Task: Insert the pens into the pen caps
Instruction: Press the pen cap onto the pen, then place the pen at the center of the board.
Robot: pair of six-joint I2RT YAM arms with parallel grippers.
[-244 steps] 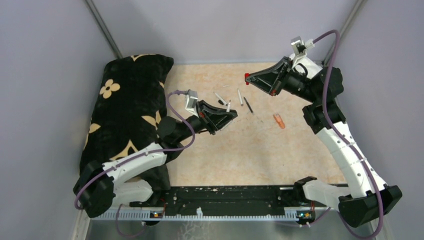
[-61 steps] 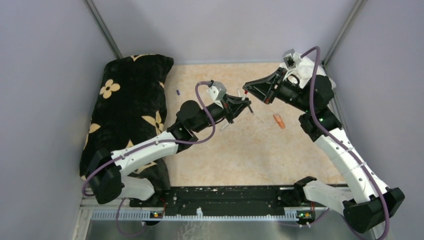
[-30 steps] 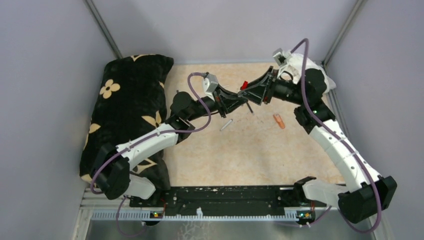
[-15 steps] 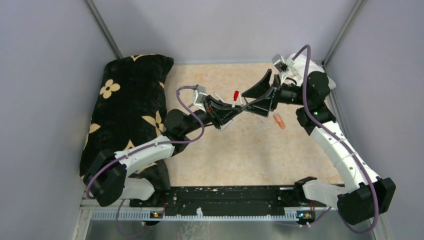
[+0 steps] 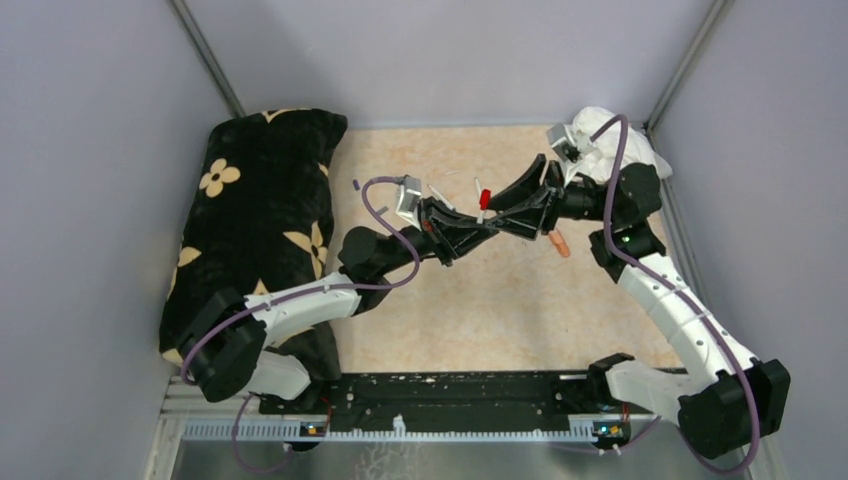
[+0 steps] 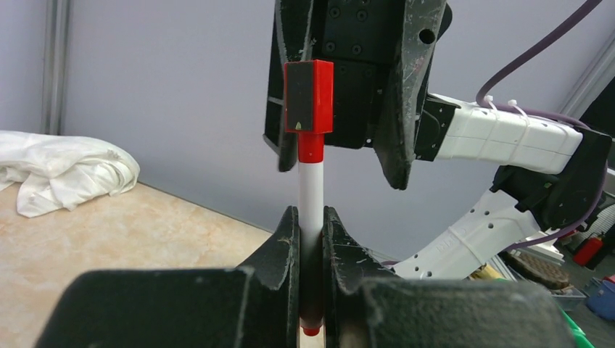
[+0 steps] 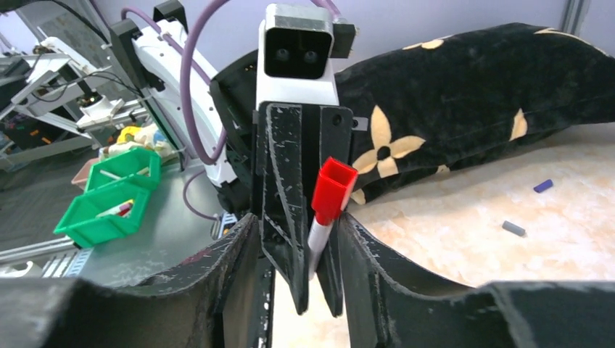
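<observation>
At the middle of the table (image 5: 520, 300), the left gripper (image 5: 470, 226) is pinching a white pen (image 6: 311, 192) by its barrel, jaws nearly closed on it. In the left wrist view the pen is standing on end, its long axis running 6 to 12. The red cap (image 6: 310, 109) is sitting on the 12 o'clock end, and a small red tip is poking out below the grip at 6. The right gripper (image 5: 500, 218) is holding nothing; its jaws are standing open on either side of the cap, clear of it. The right wrist view is showing the pen leaning toward 1 o'clock, and a purple cap (image 7: 542, 185) and a grey cap (image 7: 513, 228) lying on the table at 3 o'clock. Only the top view is showing the orange highlighter (image 5: 558, 243), lying at 4 o'clock of the grippers.
</observation>
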